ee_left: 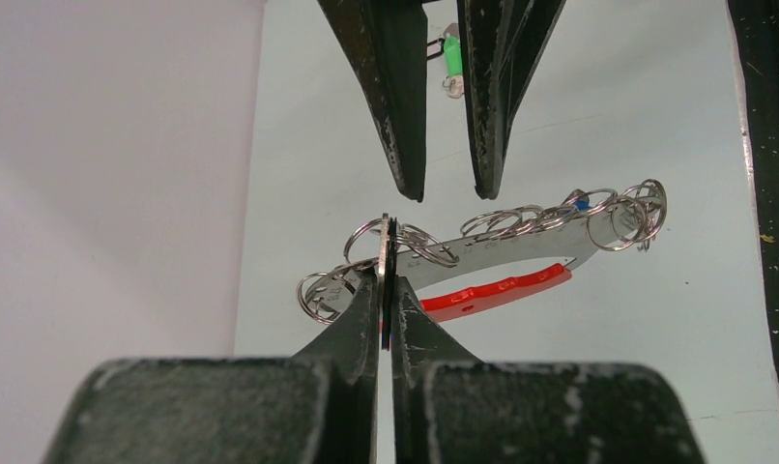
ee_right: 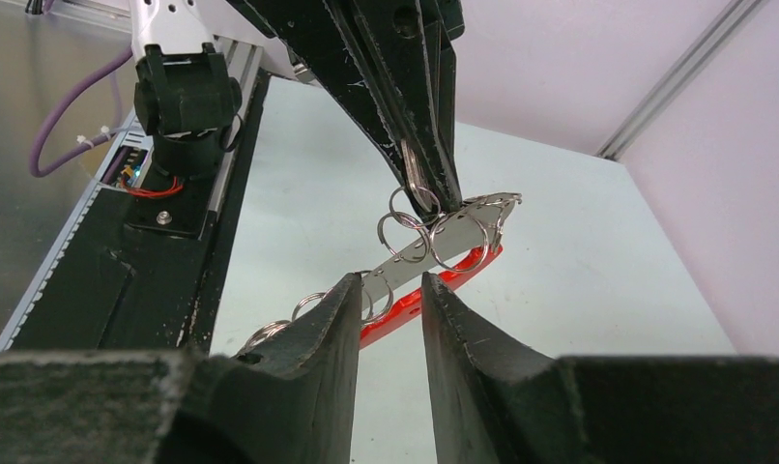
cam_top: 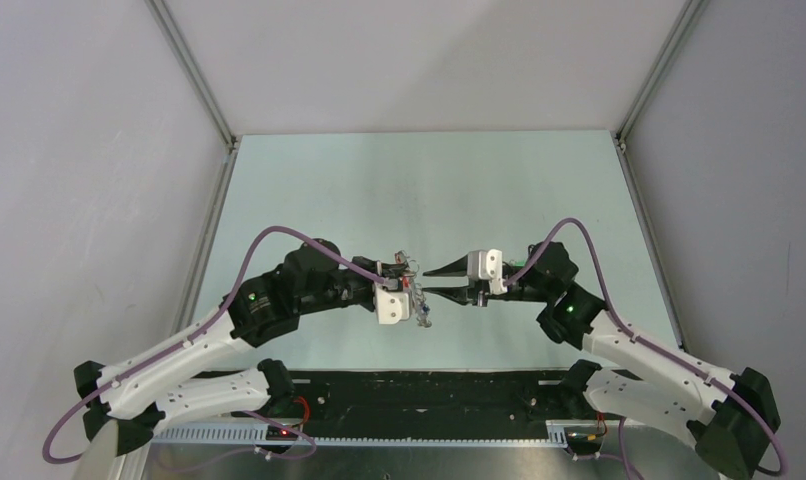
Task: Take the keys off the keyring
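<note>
The keyring (ee_left: 506, 290) has a straight red grip and a silver metal strip (ee_left: 502, 249) carrying several small split rings and a bit of blue tag (ee_left: 581, 203). It hangs in the air above the table. My left gripper (ee_left: 387, 290) is shut on a thin flat metal piece at the keyring's left end, seen edge-on. I cannot tell whether that piece is a key or a ring. My right gripper (ee_right: 390, 282) is open, facing the left one, its fingertips (ee_left: 405, 184) just short of the keyring (ee_right: 434, 290). In the top view both grippers (cam_top: 409, 288) (cam_top: 426, 282) meet mid-table.
A second key bunch with a bright green tag (ee_left: 451, 53) lies on the pale table (cam_top: 399, 190) beyond the right gripper. Grey walls stand on three sides. The black base rail (cam_top: 419, 400) runs along the near edge.
</note>
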Controlling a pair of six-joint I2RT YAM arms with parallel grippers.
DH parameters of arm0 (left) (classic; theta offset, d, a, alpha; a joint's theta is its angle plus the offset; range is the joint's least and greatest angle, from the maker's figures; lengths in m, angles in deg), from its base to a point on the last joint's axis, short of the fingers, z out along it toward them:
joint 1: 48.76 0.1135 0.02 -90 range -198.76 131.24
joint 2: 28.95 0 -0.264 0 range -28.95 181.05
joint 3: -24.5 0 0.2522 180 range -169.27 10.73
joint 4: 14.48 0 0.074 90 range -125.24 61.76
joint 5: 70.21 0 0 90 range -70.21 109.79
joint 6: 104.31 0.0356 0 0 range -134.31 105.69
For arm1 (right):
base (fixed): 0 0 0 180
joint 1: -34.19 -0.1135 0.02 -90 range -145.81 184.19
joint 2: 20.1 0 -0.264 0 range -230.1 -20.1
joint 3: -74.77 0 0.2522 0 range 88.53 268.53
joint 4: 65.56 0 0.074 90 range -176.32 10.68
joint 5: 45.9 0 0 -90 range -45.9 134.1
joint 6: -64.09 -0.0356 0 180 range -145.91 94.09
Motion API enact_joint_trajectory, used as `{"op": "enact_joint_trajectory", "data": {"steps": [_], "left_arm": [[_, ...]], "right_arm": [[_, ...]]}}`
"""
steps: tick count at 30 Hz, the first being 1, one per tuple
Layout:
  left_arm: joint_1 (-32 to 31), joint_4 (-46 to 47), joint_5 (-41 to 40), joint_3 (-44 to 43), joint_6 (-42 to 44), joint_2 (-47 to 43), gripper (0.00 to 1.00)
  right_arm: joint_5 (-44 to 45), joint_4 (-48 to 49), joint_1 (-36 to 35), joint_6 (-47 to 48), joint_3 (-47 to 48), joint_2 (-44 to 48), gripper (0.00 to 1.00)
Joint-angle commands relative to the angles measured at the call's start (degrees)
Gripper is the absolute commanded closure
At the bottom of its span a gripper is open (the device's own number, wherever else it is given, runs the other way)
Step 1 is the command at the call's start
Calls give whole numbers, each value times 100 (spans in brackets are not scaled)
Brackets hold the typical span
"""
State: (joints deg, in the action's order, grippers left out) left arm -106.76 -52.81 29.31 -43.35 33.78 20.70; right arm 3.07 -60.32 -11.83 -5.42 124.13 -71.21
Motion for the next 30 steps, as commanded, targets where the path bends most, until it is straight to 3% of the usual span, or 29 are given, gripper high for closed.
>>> {"op": "enact_joint_trajectory", "data": {"steps": [1,22,24,27,30], "left_arm": [[-21,243,197,-2,67,-106,100],[-18,240,217,-4,66,-81,100],[-18,239,213,-5,67,-82,100],[-19,240,200,-4,68,-99,100],[-19,245,182,-2,71,-116,100]], "right_arm": [[-54,401,-52,93,278,-99,66],[-125,741,-361,-33,457,-539,68],[-116,701,-414,19,464,-583,76],[-49,531,-438,60,470,-555,98],[139,334,-438,112,470,-456,100]]}}
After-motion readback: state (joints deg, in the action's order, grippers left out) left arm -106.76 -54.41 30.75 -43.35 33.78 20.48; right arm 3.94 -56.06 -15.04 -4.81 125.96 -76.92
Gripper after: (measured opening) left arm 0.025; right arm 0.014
